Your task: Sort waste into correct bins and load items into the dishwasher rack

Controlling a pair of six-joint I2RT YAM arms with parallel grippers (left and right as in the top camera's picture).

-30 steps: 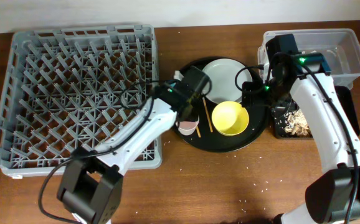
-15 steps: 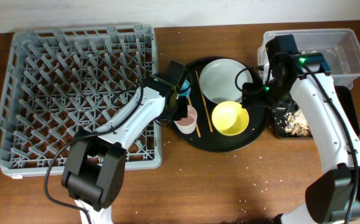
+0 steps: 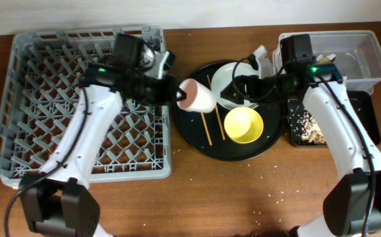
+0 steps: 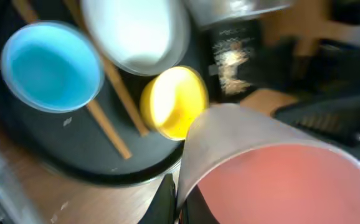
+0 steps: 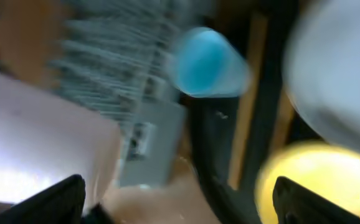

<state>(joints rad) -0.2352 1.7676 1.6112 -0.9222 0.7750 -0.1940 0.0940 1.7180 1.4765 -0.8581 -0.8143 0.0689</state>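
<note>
My left gripper (image 3: 177, 92) is shut on the rim of the pink cup (image 3: 197, 97) and holds it tipped on its side above the left edge of the round black serving tray (image 3: 197, 141). The left wrist view shows the jaws (image 4: 180, 200) pinching the pink cup's wall (image 4: 279, 174). The blue cup (image 4: 52, 65), white plate (image 3: 230, 76), yellow bowl (image 3: 243, 125) and chopsticks (image 3: 207, 122) lie on that tray. My right gripper (image 3: 243, 87) is open and empty, high over the plate. The grey dishwasher rack (image 3: 78, 105) is at the left.
The clear tub (image 3: 368, 49) stands at the back right. The black rectangular tray (image 3: 306, 128) in front of it holds beige food scraps. Crumbs dot the wooden table near the front edge.
My left gripper lifted the pink cup off the round tray and the arm swung back toward the rack. My right gripper moved left from the tray's right edge to over the plate.
</note>
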